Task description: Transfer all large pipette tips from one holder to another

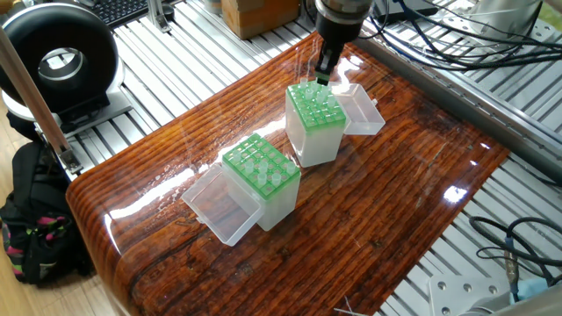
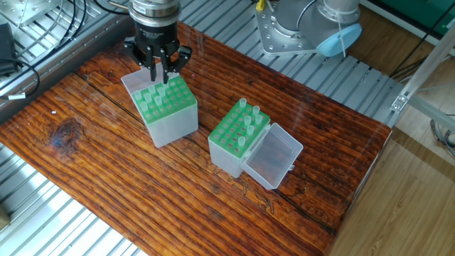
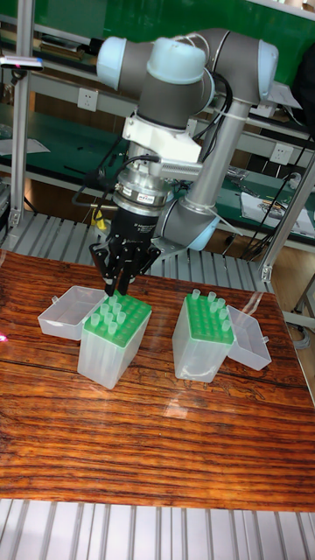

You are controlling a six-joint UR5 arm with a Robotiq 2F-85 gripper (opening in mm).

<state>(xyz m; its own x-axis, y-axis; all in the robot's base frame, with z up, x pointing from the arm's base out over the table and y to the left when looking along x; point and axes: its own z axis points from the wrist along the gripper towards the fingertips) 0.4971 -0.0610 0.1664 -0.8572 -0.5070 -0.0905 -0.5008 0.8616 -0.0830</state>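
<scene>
One fixed view showed the end effector at upper centre of the frame, directly above the far edge of a green-topped tip box on the wooden desk. Finger spacing could not be read from this angle. A second tip box stood lower left of the first, near it but apart, with its clear lid hinged open toward the lower left. Large pipette tips stood upright in the grid of that second box.

Other fixed view: the end effector sat at upper left, its fingers drawn close together over the rear row of the left box. Whether a tip was pinched between them could not be determined. Large pipette tips projected upright from the right box, centre frame.

Tall fixed view: the end effector pointed straight down at the rear left corner of the left box, fingers nearly closed. Large pipette tips stood in the right box, right of centre.
</scene>
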